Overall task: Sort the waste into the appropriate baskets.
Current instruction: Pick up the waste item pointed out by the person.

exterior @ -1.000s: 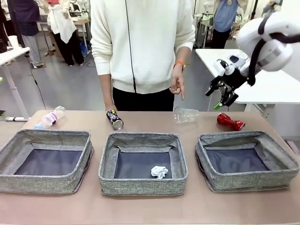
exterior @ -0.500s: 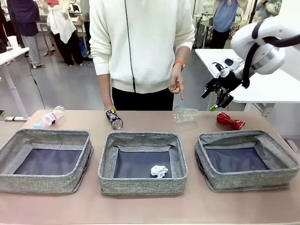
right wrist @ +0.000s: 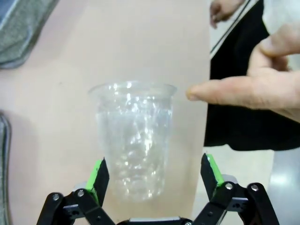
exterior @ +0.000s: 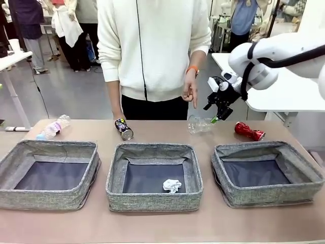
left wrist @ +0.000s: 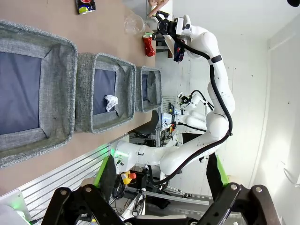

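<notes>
A clear plastic cup [exterior: 200, 124] lies on its side at the table's far edge. My right gripper [exterior: 215, 109] hangs open just above and right of it. In the right wrist view the cup [right wrist: 133, 136] lies between the green fingertips [right wrist: 99, 172], untouched, and the gripper [right wrist: 154, 168] is open. A crushed red can [exterior: 249, 131] lies to the right, a dark can [exterior: 124, 129] left of centre, and a bottle [exterior: 53, 127] at far left. A white paper ball [exterior: 172, 185] sits in the middle basket [exterior: 152, 149]. My left gripper [left wrist: 160, 172] is open and holds nothing.
The left basket [exterior: 51, 146] and right basket [exterior: 264, 149] flank the middle one near the front. A person stands at the far side, one hand [exterior: 190, 93] hanging with a finger [right wrist: 225, 91] pointing at the cup. A white table [exterior: 284, 94] stands behind at right.
My right arm has swung left and down, from above the red can to just over the plastic cup. Its jaws stayed open. The litter has not moved.
</notes>
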You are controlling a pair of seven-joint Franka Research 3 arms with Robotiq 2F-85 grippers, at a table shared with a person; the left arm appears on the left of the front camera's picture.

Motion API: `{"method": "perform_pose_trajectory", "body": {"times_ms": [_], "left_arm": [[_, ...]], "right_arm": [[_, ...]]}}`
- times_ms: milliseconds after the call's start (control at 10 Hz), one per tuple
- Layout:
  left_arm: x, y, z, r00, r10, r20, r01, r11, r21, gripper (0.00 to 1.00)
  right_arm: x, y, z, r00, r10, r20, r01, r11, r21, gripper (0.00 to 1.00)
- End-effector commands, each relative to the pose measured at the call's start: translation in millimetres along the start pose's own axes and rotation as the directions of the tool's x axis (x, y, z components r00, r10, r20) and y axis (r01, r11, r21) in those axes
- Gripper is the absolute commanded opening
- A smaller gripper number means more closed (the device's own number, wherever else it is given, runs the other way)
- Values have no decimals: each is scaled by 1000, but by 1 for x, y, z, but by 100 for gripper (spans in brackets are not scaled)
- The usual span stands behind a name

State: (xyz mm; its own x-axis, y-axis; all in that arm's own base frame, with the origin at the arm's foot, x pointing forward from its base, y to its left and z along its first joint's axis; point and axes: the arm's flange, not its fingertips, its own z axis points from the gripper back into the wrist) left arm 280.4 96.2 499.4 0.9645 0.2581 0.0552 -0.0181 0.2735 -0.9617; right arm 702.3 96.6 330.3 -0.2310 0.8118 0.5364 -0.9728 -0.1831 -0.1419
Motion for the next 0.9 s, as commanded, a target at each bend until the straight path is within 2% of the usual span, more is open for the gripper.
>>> {"method": "perform_pose_trajectory", "body": {"times_ms": [0,500,800], "left_arm": [[-1,-2,0,1000,-21,4,21,1000,-19,100],[-1,-2,0,1000,-21,4,21,1000,-19,100],[-1,-2,0,1000,-21,4,21,1000,-19,100]], "right_arm": [[7,-11,-19,998,-36,-46,39,996,75,100],[18,-4,-56,991,-78,-110,94,983,156,100],[17,-3,-56,991,-78,-108,96,979,180,100]]}}
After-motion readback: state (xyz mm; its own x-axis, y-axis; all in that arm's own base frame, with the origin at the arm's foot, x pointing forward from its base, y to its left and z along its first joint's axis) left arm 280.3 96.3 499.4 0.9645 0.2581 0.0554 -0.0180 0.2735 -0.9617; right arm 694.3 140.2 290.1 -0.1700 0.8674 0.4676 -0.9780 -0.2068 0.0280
